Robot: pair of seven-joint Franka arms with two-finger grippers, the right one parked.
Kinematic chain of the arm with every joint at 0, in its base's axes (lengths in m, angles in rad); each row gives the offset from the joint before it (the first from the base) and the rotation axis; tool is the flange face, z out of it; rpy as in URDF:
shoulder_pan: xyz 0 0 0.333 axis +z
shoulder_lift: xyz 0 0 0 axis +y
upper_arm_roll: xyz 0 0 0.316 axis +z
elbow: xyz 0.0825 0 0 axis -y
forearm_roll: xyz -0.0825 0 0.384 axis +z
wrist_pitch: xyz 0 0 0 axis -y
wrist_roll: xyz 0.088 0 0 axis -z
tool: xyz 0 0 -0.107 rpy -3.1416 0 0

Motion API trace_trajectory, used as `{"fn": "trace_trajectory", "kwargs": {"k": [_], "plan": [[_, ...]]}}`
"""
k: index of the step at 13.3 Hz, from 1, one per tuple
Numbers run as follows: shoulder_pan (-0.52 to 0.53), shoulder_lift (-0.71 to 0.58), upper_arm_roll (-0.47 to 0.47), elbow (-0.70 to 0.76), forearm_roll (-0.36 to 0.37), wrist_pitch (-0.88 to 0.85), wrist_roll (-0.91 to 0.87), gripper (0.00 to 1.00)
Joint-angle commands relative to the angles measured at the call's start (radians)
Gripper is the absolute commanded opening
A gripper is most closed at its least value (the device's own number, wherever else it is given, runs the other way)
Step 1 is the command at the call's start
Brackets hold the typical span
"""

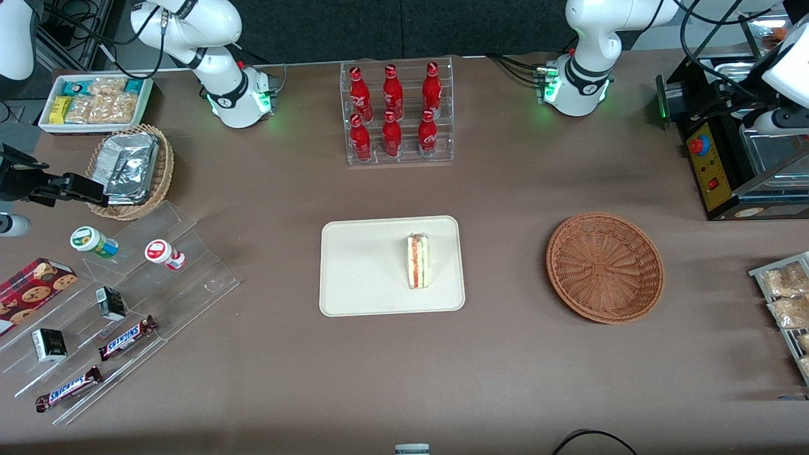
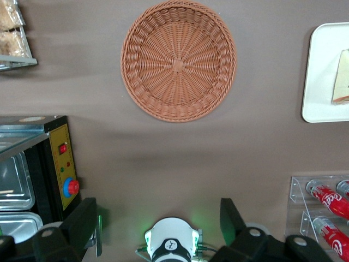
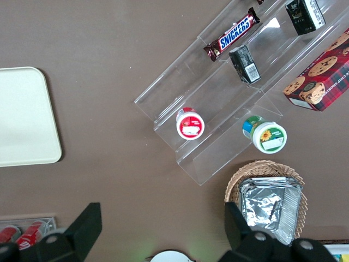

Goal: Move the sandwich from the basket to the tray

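The sandwich [image 1: 418, 261] stands on the cream tray [image 1: 354, 278] in the middle of the table, its red, yellow and green filling edge facing up. The reddish-brown basket [image 1: 605, 266] lies beside the tray toward the working arm's end and holds nothing. The left wrist view looks down from high up on the same basket [image 2: 178, 60], the tray's rim [image 2: 319, 71] and the sandwich [image 2: 342, 76]. My gripper [image 2: 157, 218] hangs open high over the bare table between the basket and the arm's base, with nothing between its fingers [image 2: 82, 224].
A clear rack of red bottles [image 1: 397, 114] stands farther from the camera than the tray. A black machine with a red button [image 1: 727, 164] and a rack of snack packets [image 1: 787, 297] sit at the working arm's end. A clear stepped stand with snacks [image 1: 114, 303] is at the parked arm's end.
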Motion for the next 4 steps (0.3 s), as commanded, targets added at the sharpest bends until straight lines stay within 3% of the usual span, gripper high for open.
{"fn": "trace_trajectory", "kwargs": {"k": [1,4], "plan": [[-0.012,0.074,0.007,0.068,-0.010,0.009,0.010,0.99],[-0.007,0.118,0.009,0.122,-0.030,-0.005,0.001,0.99]]}}
